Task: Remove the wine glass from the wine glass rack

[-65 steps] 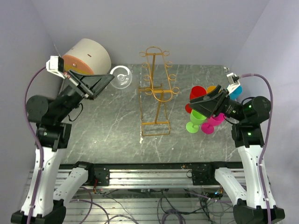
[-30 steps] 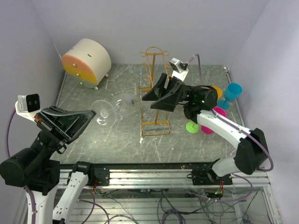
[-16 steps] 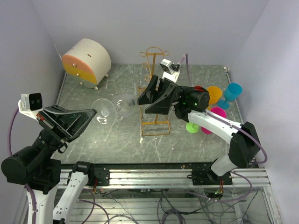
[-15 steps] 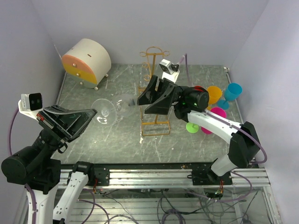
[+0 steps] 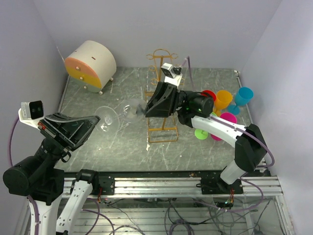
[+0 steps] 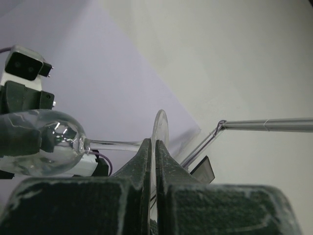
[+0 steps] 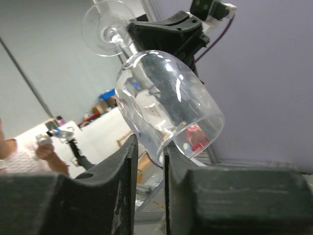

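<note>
- Wine glass point(image 5: 122, 113): off the wine glass rack point(image 5: 163, 129) already, hanging in the air just left of it, tilted steeply, foot up, with its bowl towards the rack and its foot away from it.
- Left gripper point(image 6: 151, 147): jaws nearly together, pinching the edge of the glass's flat foot. This is the grip that carries the glass.
- Right gripper point(image 7: 146, 147): reaches across in front of the rack. Its jaws are narrow, with the wall of the bowl at the rim between them. I cannot tell whether the pads are pressing on the glass.
- The step looks like a hand-over. The right jaws should close gently and squarely on the thin rim wall, since a hard or skewed squeeze could chip it.
- The left jaws should let go of the foot only once the bowl is firmly held, because a rim grip on a tilted glass may let it swing down.
- After that, the glass should move away from the rack's rods, well above the table point(image 5: 112, 147), and stay clear of the coloured cups point(image 5: 223, 100) standing right of the rack.
</note>
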